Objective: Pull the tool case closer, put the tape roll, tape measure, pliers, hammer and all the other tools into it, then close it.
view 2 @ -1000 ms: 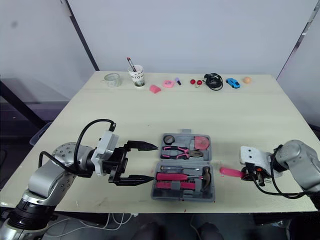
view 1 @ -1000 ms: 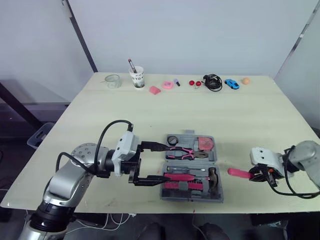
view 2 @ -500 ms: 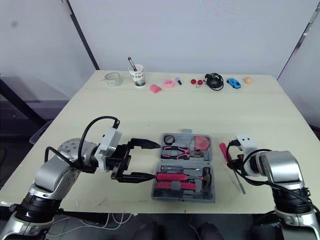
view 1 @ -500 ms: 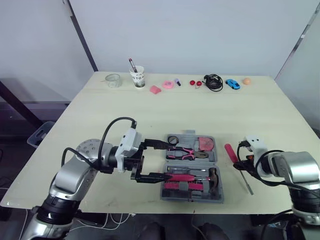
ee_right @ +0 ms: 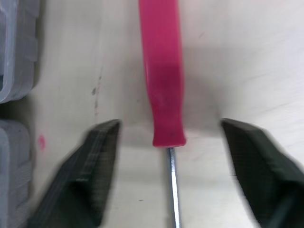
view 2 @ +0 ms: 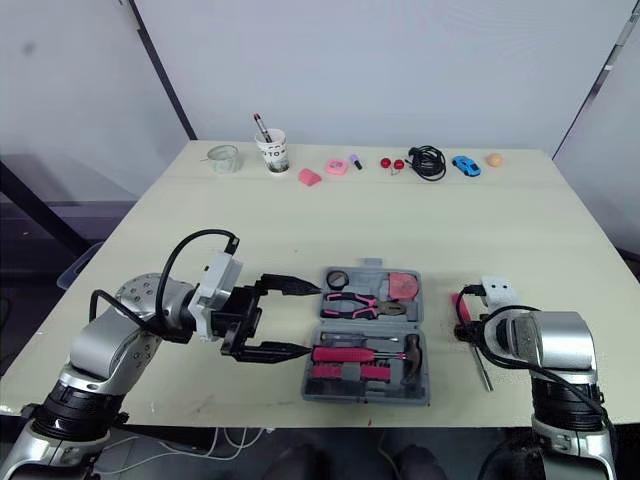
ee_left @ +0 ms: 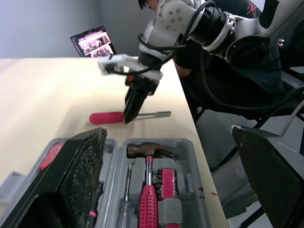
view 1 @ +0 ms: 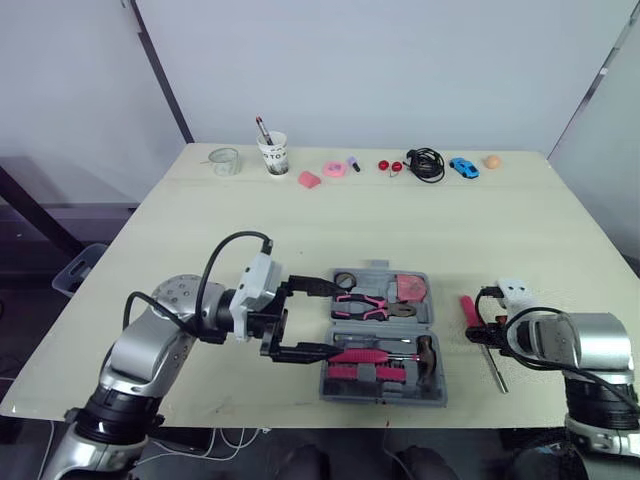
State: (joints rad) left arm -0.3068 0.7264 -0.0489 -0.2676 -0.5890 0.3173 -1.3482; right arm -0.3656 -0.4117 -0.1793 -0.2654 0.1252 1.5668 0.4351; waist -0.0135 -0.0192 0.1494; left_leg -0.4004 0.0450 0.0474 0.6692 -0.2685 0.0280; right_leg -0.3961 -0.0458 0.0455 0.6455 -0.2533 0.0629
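Beside the tool case [view 1: 376, 266], screwdriver [ee_right: 161, 71]: being straddled on the table [view 1: 300, 230].
Right gripper [ee_right: 170, 128]: fingers being spread apart around the handle's shaft end.
Left gripper [view 1: 325, 320]: fingers being held open.
Grip: being better taken mid-handle.

Setting: robot test lab. Evidence: bare white wall [view 1: 400, 60], plain pale tabletop [view 1: 300, 220], open laptop [ee_left: 92, 43], odd props lined along far edge: paper cup [view 1: 274, 156], toy car [view 1: 463, 167], coiled cable [view 1: 426, 163]

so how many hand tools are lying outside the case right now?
1. A pink-handled screwdriver lies on the table right of the open tool case, with the open right gripper straddling it. The arms could hide others.
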